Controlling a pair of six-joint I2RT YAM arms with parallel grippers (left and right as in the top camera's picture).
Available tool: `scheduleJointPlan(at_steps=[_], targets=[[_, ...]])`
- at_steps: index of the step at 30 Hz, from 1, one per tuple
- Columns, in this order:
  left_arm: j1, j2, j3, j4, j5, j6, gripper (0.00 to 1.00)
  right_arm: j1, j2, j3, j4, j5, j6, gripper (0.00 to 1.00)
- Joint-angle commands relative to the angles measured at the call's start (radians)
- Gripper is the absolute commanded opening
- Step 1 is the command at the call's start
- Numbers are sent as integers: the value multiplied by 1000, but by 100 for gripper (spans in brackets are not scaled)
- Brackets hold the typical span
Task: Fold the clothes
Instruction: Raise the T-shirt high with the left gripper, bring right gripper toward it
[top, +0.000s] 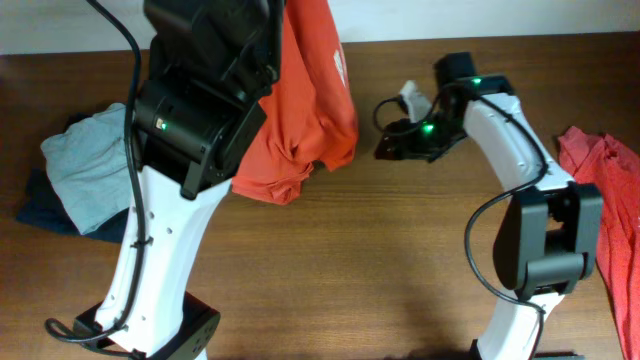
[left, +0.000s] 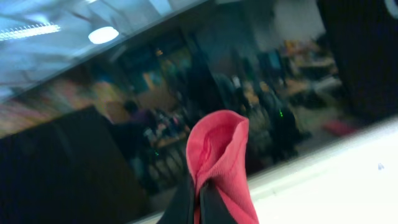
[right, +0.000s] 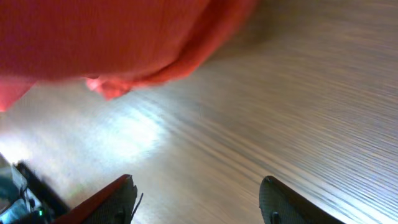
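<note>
Your left gripper (left: 199, 200) is clenched on a fold of the orange-red T-shirt (top: 305, 110), which hangs from it near the tabletop's (top: 350, 260) far edge, lower end bunched on the wood. Your right gripper (right: 198, 193) is released just beside the shirt, holding nothing. No fold made yet, by the look: the pale grey-blue garment (top: 85, 165) lies crumpled on the dark navy one (top: 45, 212) at the left edge and a second red garment (top: 610, 200) is heaped at the right edge, so nearly everything is left.
</note>
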Motion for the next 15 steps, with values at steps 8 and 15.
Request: scheduleJointPlan(at_steps=[8,15], targets=[[-13,-37,24,328,-89,211,0,279,-36,11,43,-76,-95,68],[-12,-37,24,503,-249,404,0,422,-36,18,96,-26,-149,68]])
